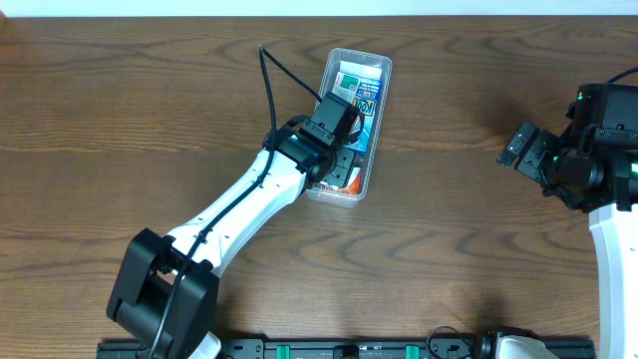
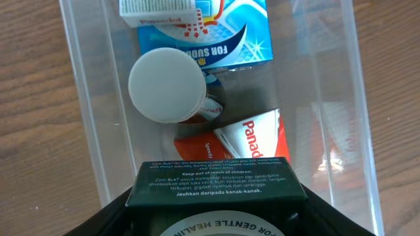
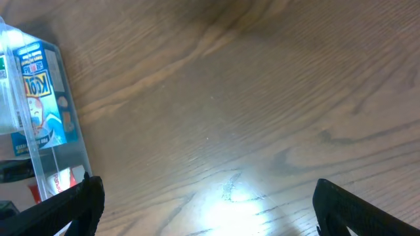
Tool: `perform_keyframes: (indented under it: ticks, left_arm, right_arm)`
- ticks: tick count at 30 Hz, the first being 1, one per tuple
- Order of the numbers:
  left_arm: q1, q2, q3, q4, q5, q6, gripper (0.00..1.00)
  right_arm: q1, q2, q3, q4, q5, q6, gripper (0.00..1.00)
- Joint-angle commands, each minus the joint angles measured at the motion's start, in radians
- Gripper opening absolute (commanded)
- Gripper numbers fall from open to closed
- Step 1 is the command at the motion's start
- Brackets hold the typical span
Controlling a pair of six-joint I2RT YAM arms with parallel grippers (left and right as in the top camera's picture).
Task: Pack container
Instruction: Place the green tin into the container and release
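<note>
You have one container point(image 1: 360, 54) on the table point(image 1: 120, 110), toward 12 o'clock. Your left gripper point(image 1: 337, 128) hangs over it, clamped on one dark Zam-Buk box point(image 2: 216, 187). Inside lie one white-capped jar point(image 2: 167, 85), one blue packet point(image 2: 243, 39) and one red Panadol box point(image 2: 256, 134). Your right gripper point(image 1: 520, 148), at 3 o'clock, has its fingers wide apart.

Counted: one clear plastic container point(image 2: 92, 118), two grippers (left gripper point(image 2: 220, 219), right gripper point(image 3: 213, 210)), one white-capped jar point(image 2: 167, 85) and four small boxes, namely one dark green Zam-Buk box point(image 2: 216, 187), one red-and-white Panad-lettered box point(image 2: 252, 134), one blue box point(image 2: 236, 33), one white box point(image 2: 157, 10).
</note>
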Motion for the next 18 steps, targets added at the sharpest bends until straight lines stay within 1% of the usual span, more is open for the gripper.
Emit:
perform_keyframes:
  ticks: [1,3,5,8,12,18]
  left_arm:
    - [0.002,0.0,0.01,-0.005,-0.015,-0.003,0.63]
    - [0.001,0.0,0.01,-0.016,-0.007,-0.01,0.72]
    - [0.002,-0.001,0.01,-0.026,0.012,-0.013,0.75]
    - [0.002,-0.011,0.013,-0.04,0.011,-0.021,0.75]
    - [0.002,-0.068,0.041,-0.09,0.011,-0.021,0.75]
    - [0.013,-0.217,0.122,-0.239,-0.003,-0.021,0.75]
  right_arm:
    - [-0.01,-0.004,0.004,0.0,0.004,-0.011,0.99]
    - [-0.01,-0.004,0.004,0.0,0.004,-0.011,0.99]
    - [-0.01,-0.004,0.004,0.0,0.004,-0.011,0.99]
    - [-0.01,-0.004,0.003,0.0,0.004,-0.011,0.99]
    - [-0.01,-0.004,0.004,0.0,0.004,-0.011,0.99]
    - [-0.01,-0.004,0.004,0.0,0.004,-0.011,0.99]
